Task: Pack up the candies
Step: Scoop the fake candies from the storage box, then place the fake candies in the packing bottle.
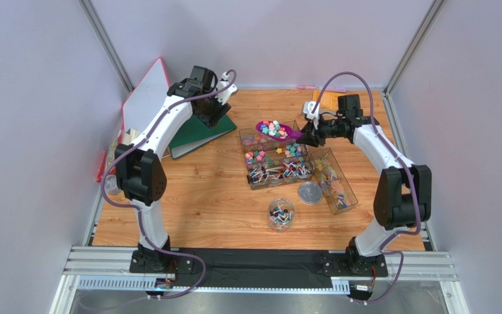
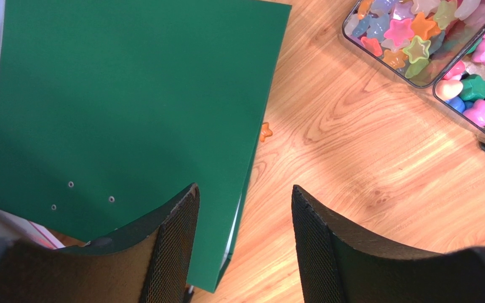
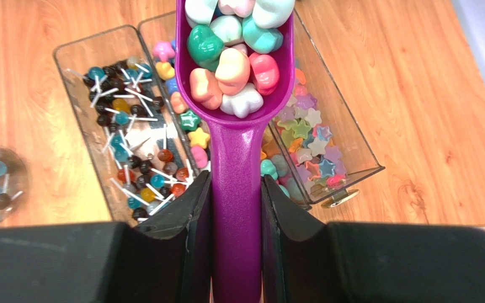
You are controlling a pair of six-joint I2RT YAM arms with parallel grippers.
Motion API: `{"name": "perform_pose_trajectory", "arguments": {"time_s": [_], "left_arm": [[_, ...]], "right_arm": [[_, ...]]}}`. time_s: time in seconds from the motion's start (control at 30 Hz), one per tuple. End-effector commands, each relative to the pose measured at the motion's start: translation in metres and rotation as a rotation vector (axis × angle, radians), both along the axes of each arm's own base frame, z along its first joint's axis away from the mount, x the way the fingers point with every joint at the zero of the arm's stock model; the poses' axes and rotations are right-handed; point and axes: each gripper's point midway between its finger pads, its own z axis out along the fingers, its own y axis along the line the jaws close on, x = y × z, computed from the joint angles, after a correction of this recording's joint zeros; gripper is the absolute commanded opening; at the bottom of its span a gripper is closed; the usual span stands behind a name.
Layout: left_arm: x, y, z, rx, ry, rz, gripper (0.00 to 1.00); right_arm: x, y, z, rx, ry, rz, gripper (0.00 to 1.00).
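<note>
A purple scoop (image 3: 235, 145) heaped with pastel candies (image 3: 229, 69) hangs over the clear divided tray (image 1: 251, 182). My right gripper (image 3: 235, 189) is shut on the scoop's handle. In the top view the scoop (image 1: 274, 129) sits above the tray's far end, with the right gripper (image 1: 305, 135) just to its right. Below the scoop lie lollipops (image 3: 131, 139) on white sticks and star-shaped candies (image 3: 308, 136) in separate compartments. My left gripper (image 2: 245, 202) is open and holds nothing. It hovers over the edge of a green binder (image 2: 131, 107), left of the tray.
A round clear jar (image 1: 281, 214) holding a few lollipops stands in front of the tray, its grey lid (image 1: 310, 193) beside it. Another clear tray (image 1: 354, 198) lies angled at the right. One orange candy (image 2: 264, 131) lies loose beside the binder. A red-edged board (image 1: 143, 98) leans at back left.
</note>
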Motion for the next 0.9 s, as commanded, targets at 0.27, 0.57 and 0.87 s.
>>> {"name": "perform_pose_trajectory", "arguments": {"time_s": [0.27, 0.57, 0.87], "left_arm": [[-0.018, 0.000, 0.057, -0.084, -0.112, 0.019, 0.63], [-0.036, 0.005, 0.068, 0.037, -0.183, -0.025, 0.70], [-0.062, -0.004, 0.057, 0.179, -0.232, -0.103, 1.00]], "right_arm": [[-0.093, -0.013, 0.032, -0.055, -0.123, 0.103, 0.00], [-0.174, -0.037, 0.006, -0.200, -0.087, 0.216, 0.00], [-0.230, -0.053, -0.013, -0.290, -0.087, 0.280, 0.00]]}}
